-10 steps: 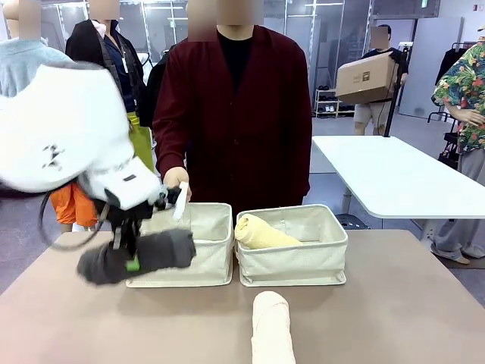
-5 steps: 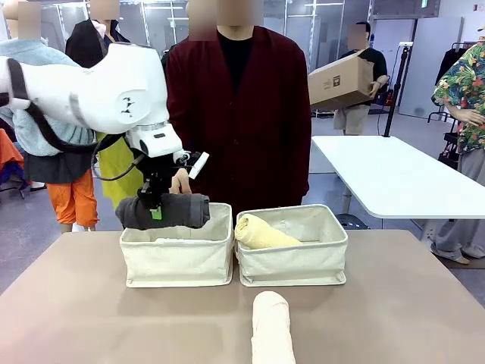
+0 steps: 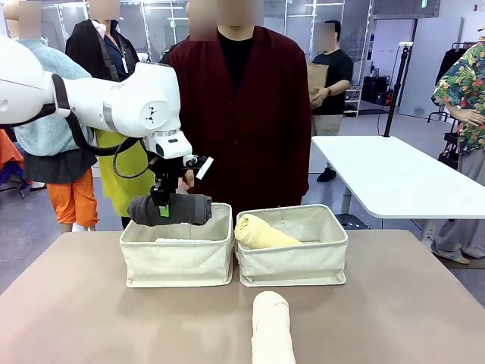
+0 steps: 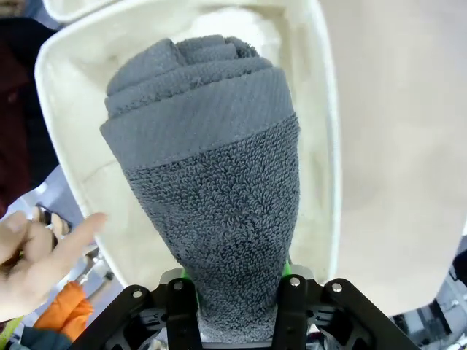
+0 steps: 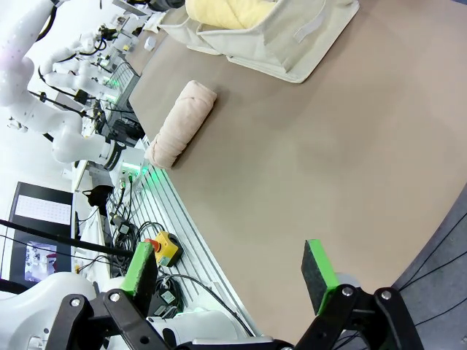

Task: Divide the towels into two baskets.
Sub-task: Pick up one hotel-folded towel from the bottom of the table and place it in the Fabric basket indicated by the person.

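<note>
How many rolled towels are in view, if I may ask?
4: grey towel in the left claw above the left basket; white towel, mostly hidden, inside it; yellow towel in the right basket; cream towel on the table.

Front view looks across the table [image 3: 83,303]; left wrist closely overlooks their shared left basket [image 3: 178,262].
</note>
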